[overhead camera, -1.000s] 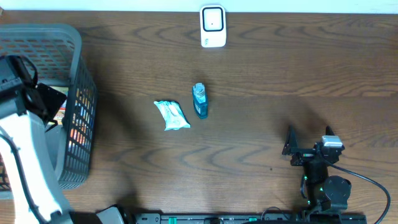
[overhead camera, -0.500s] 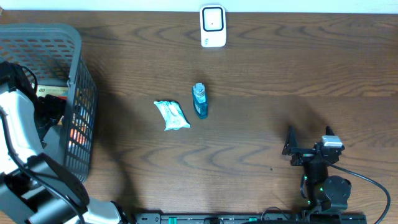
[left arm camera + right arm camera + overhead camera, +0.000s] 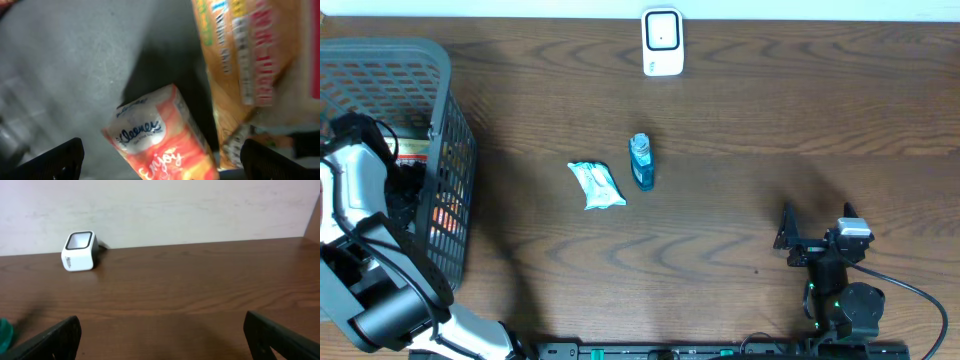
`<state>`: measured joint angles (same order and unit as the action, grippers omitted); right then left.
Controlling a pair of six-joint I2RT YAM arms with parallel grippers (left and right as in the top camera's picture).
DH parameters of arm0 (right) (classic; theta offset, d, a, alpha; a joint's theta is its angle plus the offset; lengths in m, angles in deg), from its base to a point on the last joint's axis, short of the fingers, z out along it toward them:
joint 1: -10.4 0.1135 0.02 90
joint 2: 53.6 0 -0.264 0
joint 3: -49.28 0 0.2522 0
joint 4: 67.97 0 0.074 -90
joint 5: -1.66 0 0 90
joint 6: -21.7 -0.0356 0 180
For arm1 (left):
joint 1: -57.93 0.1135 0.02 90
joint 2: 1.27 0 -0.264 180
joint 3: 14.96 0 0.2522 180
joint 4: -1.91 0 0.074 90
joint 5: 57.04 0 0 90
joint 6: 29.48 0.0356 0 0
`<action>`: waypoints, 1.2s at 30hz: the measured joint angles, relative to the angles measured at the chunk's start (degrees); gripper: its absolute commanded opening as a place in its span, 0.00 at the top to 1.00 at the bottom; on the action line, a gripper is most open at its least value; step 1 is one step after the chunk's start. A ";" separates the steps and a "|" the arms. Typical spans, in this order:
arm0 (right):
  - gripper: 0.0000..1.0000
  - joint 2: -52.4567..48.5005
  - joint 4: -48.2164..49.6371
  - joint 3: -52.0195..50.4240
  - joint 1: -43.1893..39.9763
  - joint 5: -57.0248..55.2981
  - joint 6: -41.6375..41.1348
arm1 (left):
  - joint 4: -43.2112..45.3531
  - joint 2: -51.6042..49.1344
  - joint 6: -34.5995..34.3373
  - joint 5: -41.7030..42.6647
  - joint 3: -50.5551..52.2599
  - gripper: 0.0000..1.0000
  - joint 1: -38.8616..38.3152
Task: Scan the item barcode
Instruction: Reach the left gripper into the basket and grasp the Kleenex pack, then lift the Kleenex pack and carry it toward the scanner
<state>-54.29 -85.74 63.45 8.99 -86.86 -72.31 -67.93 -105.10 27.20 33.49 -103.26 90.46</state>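
Left wrist view: my left pincer (image 3: pixel 162 167) is spread fully wide and holds nothing. Its two tips frame a tissue pack (image 3: pixel 161 139), orange and white, lying tilted on the grey floor of the basket (image 3: pixel 440 70). A larger orange packet (image 3: pixel 250 60) lies just beside it on the right; I cannot tell whether the two touch. From overhead, my left arm reaches down into the basket at the left end of the bench (image 3: pixel 740 120), and the pincer itself is hidden among the goods there.

I judge this to be the picking step: an item has to come out of the basket before any barcode can be read, and the tissue pack sits squarely between my tips. The next move calls for lowering around it, closing across its narrow sides without catching the neighbouring packet, then lifting clear of the basket wall.

The scanner (image 3: pixel 662 42) stands at the far edge of the bench, well apart from the basket. I cannot see a barcode yet.

My right pincer (image 3: pixel 161 330) is wide open and empty, low over the bench, facing the scanner.
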 measured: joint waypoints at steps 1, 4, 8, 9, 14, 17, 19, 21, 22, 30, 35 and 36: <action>0.01 0.00 0.00 0.00 0.00 0.00 0.00 | 0.22 0.00 -0.33 0.15 0.57 0.00 0.00; 0.01 0.00 -0.02 0.00 0.00 0.00 0.00 | 2.45 0.00 -2.32 0.42 2.71 0.00 0.00; 0.01 0.00 0.00 0.00 0.00 0.00 0.00 | 7.04 0.00 -5.14 0.48 6.10 0.00 0.00; 0.01 0.00 0.00 0.00 0.00 0.00 0.00 | 8.04 0.00 -5.75 0.55 6.93 0.00 0.00; 0.01 0.00 -0.02 0.00 0.00 0.00 0.00 | 11.78 0.90 -7.58 1.64 9.33 0.50 0.04; 0.01 0.00 -0.02 0.00 0.00 0.02 0.00 | 11.98 0.92 -6.93 1.70 9.33 0.60 0.00; 0.01 0.00 0.00 0.00 0.00 0.02 0.00 | 11.80 0.98 -6.10 1.64 9.33 0.60 0.00; 0.01 0.00 0.00 0.00 0.00 0.00 0.00 | 11.56 1.09 -5.27 1.64 9.33 0.61 0.00; 0.01 0.00 0.00 0.00 0.00 0.00 0.00 | 11.32 1.20 -4.83 1.60 9.33 0.61 0.00; 0.01 0.00 0.00 0.00 0.00 0.02 0.00 | 8.35 10.14 -2.82 0.81 8.28 0.63 0.04; 0.01 0.00 0.00 0.00 0.00 0.00 0.00 | 8.96 23.28 -2.75 0.83 5.07 0.62 0.04; 0.01 0.00 0.00 0.00 0.00 0.00 0.00 | 9.44 25.97 -3.04 0.85 4.66 0.62 0.04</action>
<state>-54.29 -85.74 63.45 8.99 -86.86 -72.31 -58.49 -79.14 24.16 34.35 -98.60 90.50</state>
